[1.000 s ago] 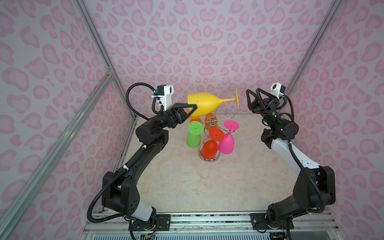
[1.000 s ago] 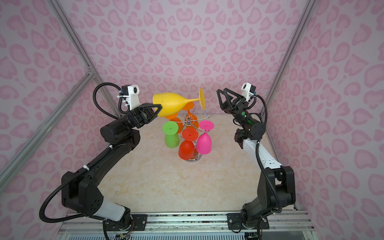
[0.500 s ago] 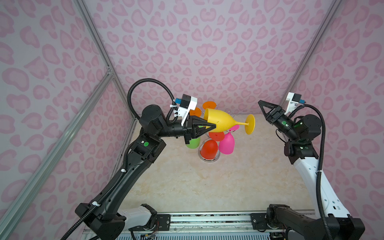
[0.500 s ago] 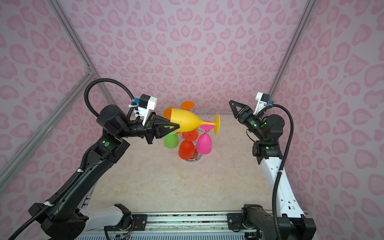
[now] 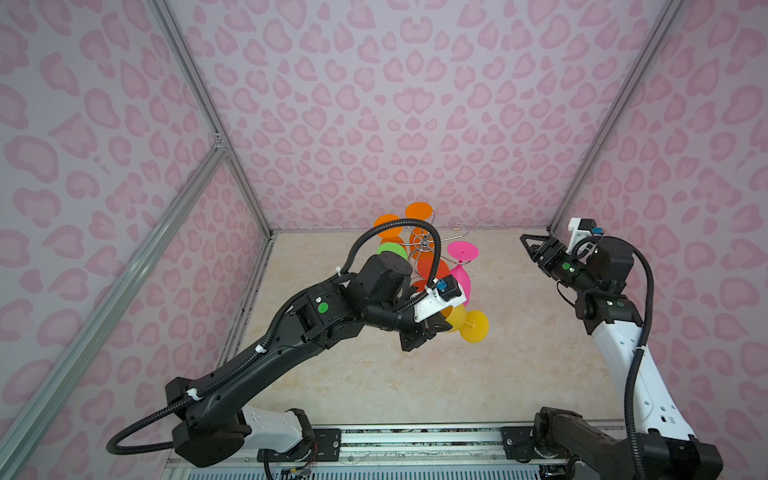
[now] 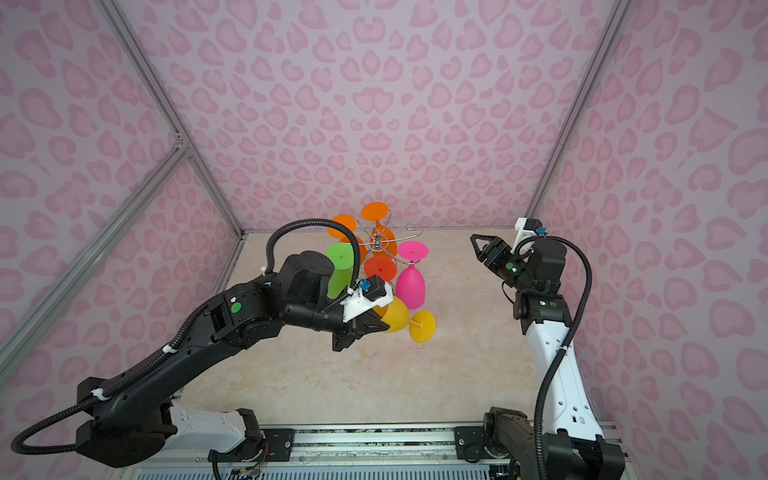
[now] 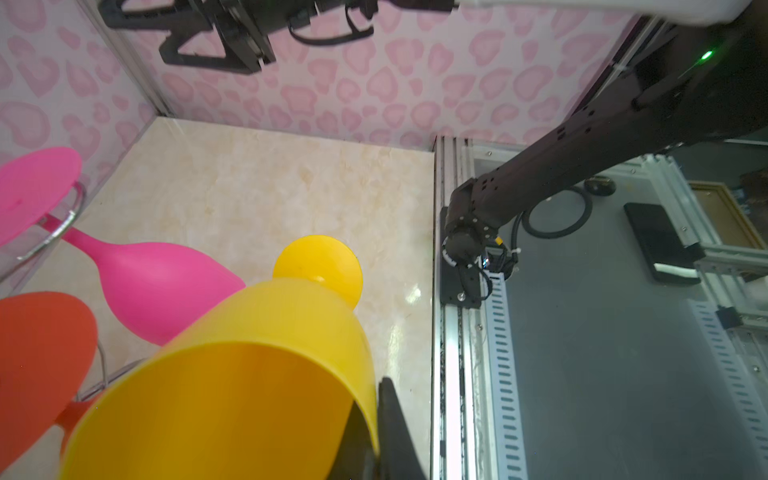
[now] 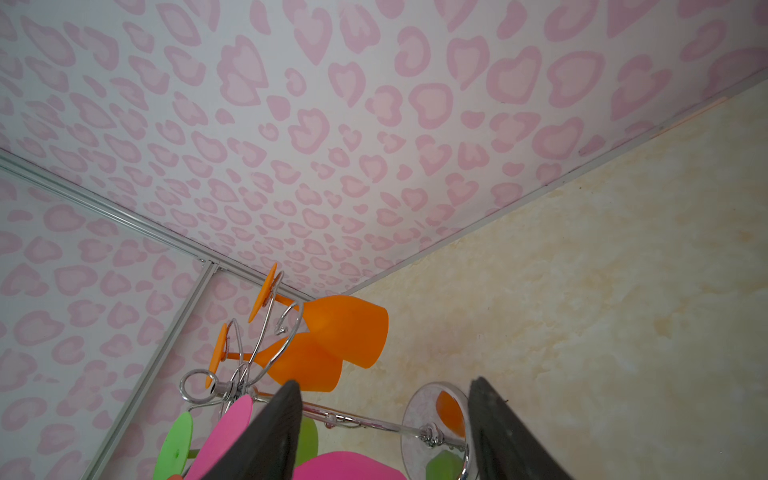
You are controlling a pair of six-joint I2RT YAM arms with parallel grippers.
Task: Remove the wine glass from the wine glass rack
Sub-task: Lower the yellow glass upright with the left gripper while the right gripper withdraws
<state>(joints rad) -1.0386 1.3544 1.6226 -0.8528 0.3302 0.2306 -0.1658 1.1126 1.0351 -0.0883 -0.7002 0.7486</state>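
The yellow wine glass (image 5: 457,318) (image 6: 395,318) (image 7: 266,332) is off the wine glass rack (image 5: 424,245) (image 6: 377,243) (image 8: 232,386). It hangs tilted in front of the rack, foot pointing right. My left gripper (image 5: 436,328) (image 6: 374,326) (image 7: 372,411) is shut on its bowl rim, one finger inside and one outside. My right gripper (image 5: 528,245) (image 6: 477,243) (image 8: 384,384) stands open at the right, apart from the rack, with nothing between its fingers.
On the chrome rack hang a pink glass (image 5: 461,274) (image 7: 158,282), a green glass (image 5: 392,251), a red glass (image 7: 37,353) and two orange glasses (image 8: 345,328). Pink patterned walls close in the back and both sides. The rail (image 5: 415,436) runs along the front edge.
My left arm has carried the yellow glass down and forward, from level with the rack's top to low in front of it. The right gripper has dropped a little, staying open.
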